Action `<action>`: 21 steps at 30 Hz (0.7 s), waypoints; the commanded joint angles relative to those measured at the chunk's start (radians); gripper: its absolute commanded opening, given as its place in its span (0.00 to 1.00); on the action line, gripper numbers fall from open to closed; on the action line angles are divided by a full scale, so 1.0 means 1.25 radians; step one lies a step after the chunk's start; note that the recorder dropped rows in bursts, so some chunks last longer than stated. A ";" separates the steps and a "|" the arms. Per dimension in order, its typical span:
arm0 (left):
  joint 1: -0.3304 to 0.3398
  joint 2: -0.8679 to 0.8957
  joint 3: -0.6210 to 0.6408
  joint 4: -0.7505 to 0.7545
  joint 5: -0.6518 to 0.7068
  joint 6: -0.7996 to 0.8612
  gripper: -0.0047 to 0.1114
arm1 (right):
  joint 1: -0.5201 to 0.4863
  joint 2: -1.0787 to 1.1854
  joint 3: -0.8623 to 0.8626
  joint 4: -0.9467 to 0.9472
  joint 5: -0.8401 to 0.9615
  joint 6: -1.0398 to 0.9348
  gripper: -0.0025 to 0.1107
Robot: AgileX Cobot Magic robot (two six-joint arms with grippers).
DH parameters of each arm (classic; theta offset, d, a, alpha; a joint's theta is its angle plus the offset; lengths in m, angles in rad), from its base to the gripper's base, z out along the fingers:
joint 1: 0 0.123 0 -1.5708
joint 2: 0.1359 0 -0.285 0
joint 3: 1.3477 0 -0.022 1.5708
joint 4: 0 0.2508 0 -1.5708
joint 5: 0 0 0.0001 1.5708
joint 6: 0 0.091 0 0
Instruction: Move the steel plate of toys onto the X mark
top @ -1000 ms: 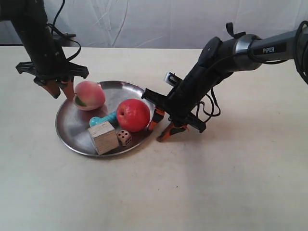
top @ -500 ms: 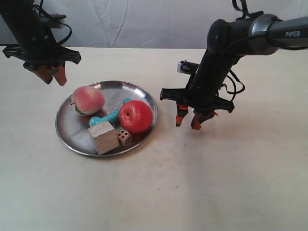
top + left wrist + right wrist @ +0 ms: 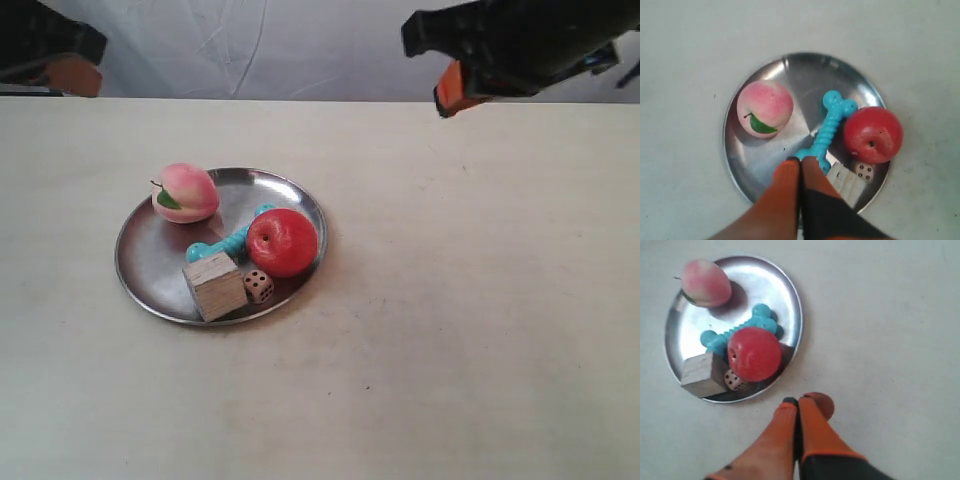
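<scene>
My left gripper [image 3: 800,161] and right gripper [image 3: 797,401] hang empty, orange fingers pressed together, well above the round shiny steel plate [image 3: 150,260]. On it sit a smooth apple [image 3: 281,241], a peach [image 3: 185,193], a ribbed turquoise bone [image 3: 232,240], a wooden cube [image 3: 214,285] and a spotted die [image 3: 259,286].

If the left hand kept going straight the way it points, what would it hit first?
Probably the turquoise bone on the steel plate: the shut left hand lines up with its near end, though depth is unclear.
</scene>
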 commanded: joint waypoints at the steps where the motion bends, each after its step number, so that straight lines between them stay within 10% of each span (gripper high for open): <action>1: -0.004 -0.214 0.166 -0.053 -0.137 0.069 0.04 | -0.002 -0.184 0.112 -0.004 -0.049 -0.008 0.02; 10: -0.004 -0.475 0.335 0.025 -0.248 0.072 0.04 | -0.002 -0.470 0.421 -0.022 -0.246 -0.020 0.02; 21: -0.004 -0.567 0.335 0.028 -0.246 0.072 0.04 | -0.002 -0.572 0.524 -0.018 -0.084 -0.014 0.02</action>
